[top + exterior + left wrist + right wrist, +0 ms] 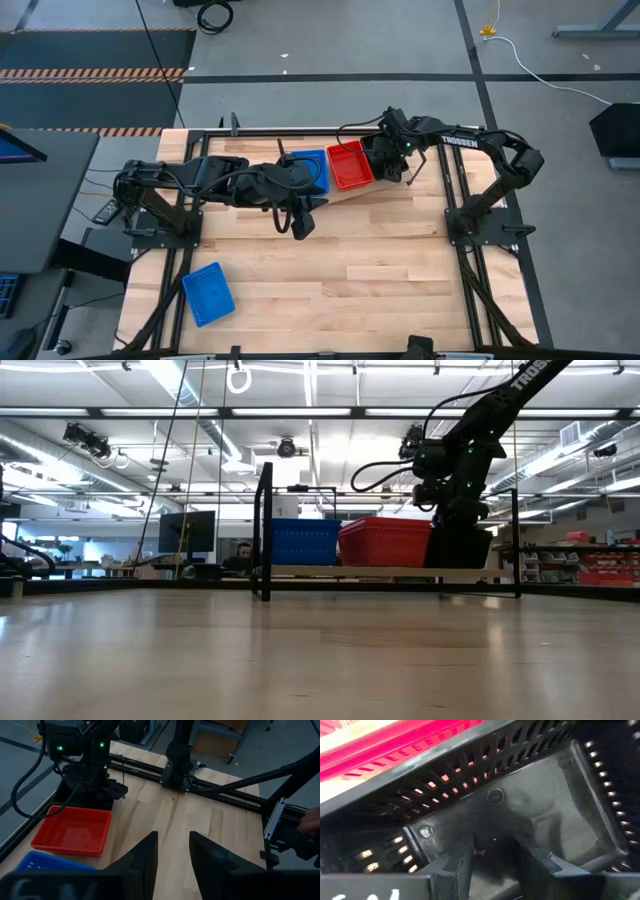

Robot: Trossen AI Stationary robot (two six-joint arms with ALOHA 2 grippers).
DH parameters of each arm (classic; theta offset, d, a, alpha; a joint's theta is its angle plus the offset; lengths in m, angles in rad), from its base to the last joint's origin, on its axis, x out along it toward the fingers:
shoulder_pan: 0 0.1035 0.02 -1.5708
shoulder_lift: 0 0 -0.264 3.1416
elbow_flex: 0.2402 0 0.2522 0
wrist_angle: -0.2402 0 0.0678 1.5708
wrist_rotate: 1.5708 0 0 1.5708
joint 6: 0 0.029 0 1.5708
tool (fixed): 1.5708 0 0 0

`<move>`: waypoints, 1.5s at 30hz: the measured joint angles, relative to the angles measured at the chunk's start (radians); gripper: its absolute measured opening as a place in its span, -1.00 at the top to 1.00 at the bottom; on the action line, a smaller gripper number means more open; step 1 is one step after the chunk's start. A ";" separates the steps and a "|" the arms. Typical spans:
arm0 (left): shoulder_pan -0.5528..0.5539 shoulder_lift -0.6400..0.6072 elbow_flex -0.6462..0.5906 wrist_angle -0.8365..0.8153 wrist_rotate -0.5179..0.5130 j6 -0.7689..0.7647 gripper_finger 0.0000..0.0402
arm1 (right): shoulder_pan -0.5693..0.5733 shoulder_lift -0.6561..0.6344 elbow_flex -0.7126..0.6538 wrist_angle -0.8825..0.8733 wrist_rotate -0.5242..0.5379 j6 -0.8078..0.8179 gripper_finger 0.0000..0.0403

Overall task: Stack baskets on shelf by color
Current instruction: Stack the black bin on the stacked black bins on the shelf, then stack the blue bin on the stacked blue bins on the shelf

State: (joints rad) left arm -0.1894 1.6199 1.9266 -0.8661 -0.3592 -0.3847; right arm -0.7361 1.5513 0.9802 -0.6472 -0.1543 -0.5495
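The shelf stands at the table's far side and carries three baskets in a row: blue basket, red basket and black basket. My right gripper is partly open. It hangs over the black basket, and its fingers point down into the hollow above the floor. In the high view, most of that basket is covered by my right gripper. My left gripper is partly open and empty. It hovers over bare table just on the near side of the shelf. My right gripper reaches from above into the black basket, both fingers inside its walls. I cannot tell whether they touch the floor or a wall. The basket sits on the shelf's right end.
A second blue basket lies flat on the table near its near-left corner. Black frame rails run along both table sides by the arm bases. Bare wood spreads across the table's middle and near-right. A person sits in the room beyond.
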 joint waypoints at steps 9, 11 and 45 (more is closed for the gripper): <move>0.000 0.000 0.000 -0.016 0.001 0.003 0.42 | 0.002 -0.076 0.008 -0.027 0.015 0.008 0.32; 0.001 0.000 0.000 -0.050 0.036 0.003 0.42 | 0.003 -0.102 0.040 -0.080 0.018 0.011 0.32; -0.495 0.001 -0.516 -0.263 0.489 -0.890 -0.25 | 0.312 -0.507 0.266 -0.310 -0.162 0.636 0.10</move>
State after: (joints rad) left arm -0.6845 1.6207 1.4108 -1.1288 0.1302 -1.2748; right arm -0.4236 1.0438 1.2461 -0.9571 -0.3162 0.0865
